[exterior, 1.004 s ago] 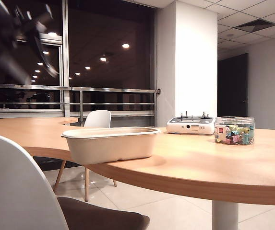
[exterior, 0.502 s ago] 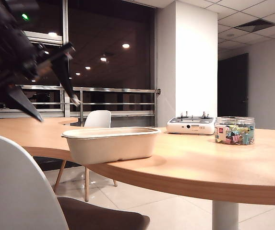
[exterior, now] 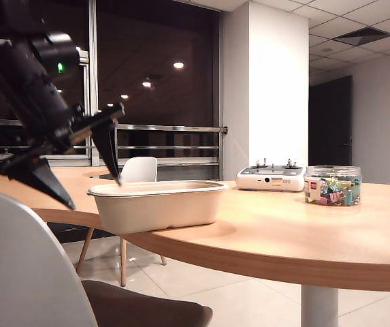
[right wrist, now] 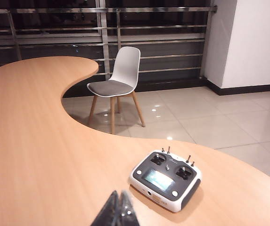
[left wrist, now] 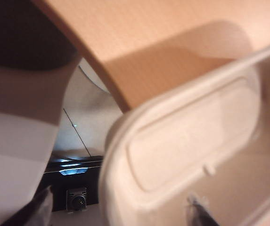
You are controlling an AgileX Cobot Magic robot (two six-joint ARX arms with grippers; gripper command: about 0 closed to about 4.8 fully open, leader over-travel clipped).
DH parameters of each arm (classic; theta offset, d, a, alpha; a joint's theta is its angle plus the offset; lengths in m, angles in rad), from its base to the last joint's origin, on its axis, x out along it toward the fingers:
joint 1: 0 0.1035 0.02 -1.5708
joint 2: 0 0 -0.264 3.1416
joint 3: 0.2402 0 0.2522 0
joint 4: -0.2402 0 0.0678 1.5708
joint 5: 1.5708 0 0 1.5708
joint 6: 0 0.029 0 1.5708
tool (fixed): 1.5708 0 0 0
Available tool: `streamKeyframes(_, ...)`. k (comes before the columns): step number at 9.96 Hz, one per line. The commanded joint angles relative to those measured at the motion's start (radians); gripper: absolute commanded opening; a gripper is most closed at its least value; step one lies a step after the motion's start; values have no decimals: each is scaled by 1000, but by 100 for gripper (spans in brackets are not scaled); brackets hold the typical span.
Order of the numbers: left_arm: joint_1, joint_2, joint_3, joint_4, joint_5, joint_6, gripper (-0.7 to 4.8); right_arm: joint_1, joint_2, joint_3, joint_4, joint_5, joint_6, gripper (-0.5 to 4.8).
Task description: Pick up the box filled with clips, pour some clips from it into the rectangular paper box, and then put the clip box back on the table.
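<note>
The box filled with clips [exterior: 332, 185], a clear round jar showing colourful clips [exterior: 336, 191], stands on the table [exterior: 283, 238] at the right. Far from it, at the left, sits the beige rectangular paper box [exterior: 157, 204]. My left gripper [exterior: 94, 193] hangs open at that box's left end. In the left wrist view the left gripper [left wrist: 118, 214] straddles the end rim of the paper box [left wrist: 186, 141], one finger over the inside and one outside. My right gripper [right wrist: 120, 207] is shut and empty above the table [right wrist: 31, 141]; the exterior view does not show it.
A white-grey remote controller [exterior: 271, 178] with knobs lies beside the jar, and the controller [right wrist: 167, 180] also sits just ahead of the right gripper. A white chair back [exterior: 18, 272] stands close in front at the left. Another chair [exterior: 139, 169] is beyond the table's curved edge.
The left arm has swung down from the upper left to the paper box's left end, its jaws spread wide. The jar, paper box and right gripper have not moved.
</note>
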Motion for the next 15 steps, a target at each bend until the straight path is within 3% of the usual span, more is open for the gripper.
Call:
streamKeyframes(1,-46,40,6,129,31,-87,312,0,-6,8,22,-3,1,-1)
streamKeyframes(2,-111,60,11,170,31,-109,211,-2,-6,8,34,-3,1,-1)
streamKeyframes(3,-189,110,66,200,26,-153,211,-2,-6,8,51,-3,1,-1)
streamKeyframes(4,-210,151,118,207,33,-159,211,-2,-6,8,50,-3,1,-1)
streamKeyframes(8,-207,120,211,151,22,-121,260,-13,1,7,1,78,0,-1)
streamKeyframes(11,-207,5,219,151,-20,-76,259,-109,50,8,-23,81,3,-1)
streamKeyframes(12,-207,-44,219,129,-81,-6,260,-171,121,8,-39,59,56,-1)
streamKeyframes(15,-211,39,218,40,-106,6,282,-162,137,8,29,19,61,-1)
